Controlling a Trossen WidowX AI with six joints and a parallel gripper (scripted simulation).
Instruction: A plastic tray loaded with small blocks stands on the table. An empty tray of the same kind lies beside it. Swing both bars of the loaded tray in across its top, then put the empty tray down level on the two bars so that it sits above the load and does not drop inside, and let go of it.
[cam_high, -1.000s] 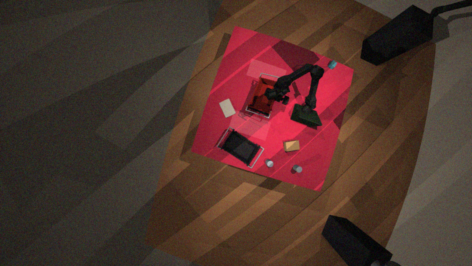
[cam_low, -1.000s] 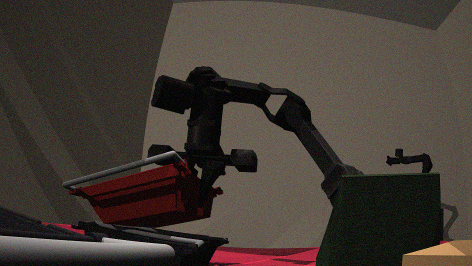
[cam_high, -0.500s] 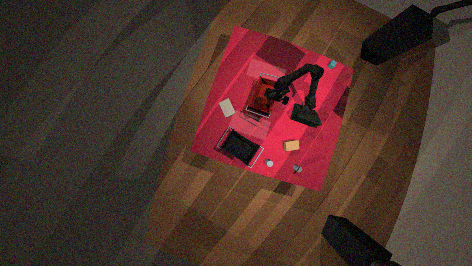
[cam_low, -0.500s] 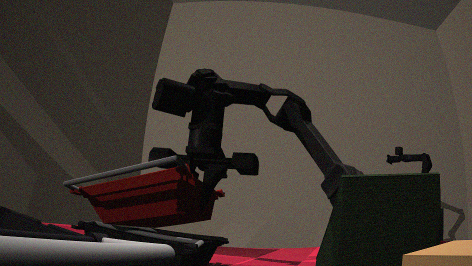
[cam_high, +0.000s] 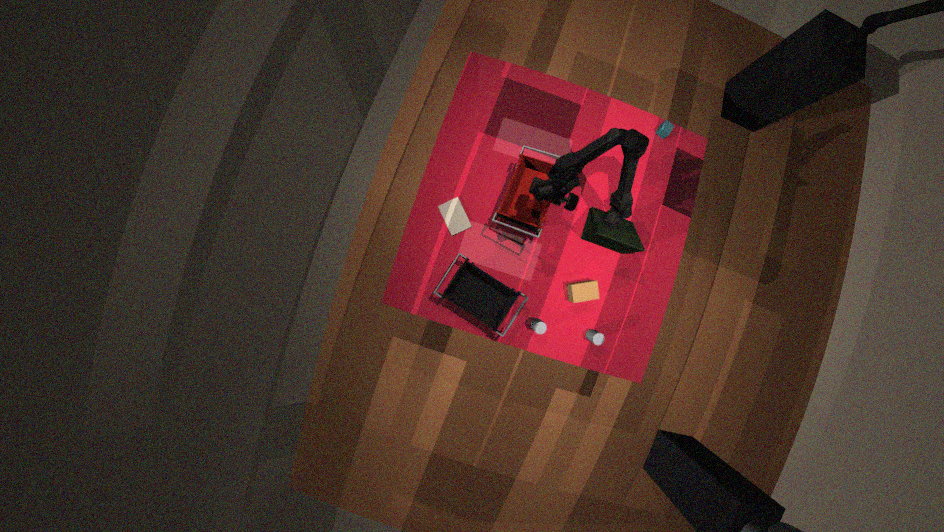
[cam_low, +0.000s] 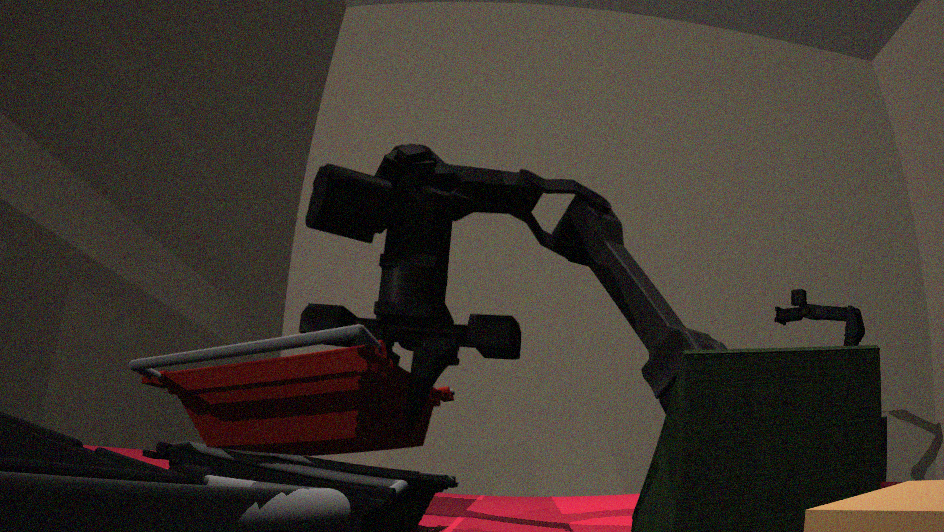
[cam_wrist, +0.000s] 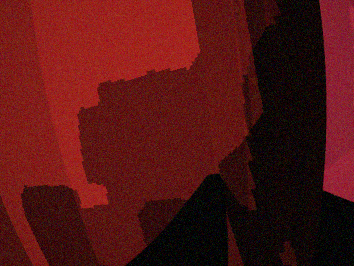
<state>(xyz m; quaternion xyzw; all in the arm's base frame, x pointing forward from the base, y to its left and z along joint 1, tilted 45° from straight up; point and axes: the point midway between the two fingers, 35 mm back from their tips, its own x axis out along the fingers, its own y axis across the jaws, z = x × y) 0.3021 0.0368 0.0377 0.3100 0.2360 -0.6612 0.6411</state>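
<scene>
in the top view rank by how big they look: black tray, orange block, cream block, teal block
1. black tray
2. cream block and orange block: look about alike, not ranked
3. teal block, smallest, though the arm may partly hide it

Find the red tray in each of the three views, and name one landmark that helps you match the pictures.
Top: red tray left of centre on the pink mat, under the arm's wrist.
Exterior: lower left, held in the air by the fingers at its right wall.
Wrist: its red inside fills most of the picture.
Shared landmark: the gripper, clamped on that wall.
</scene>
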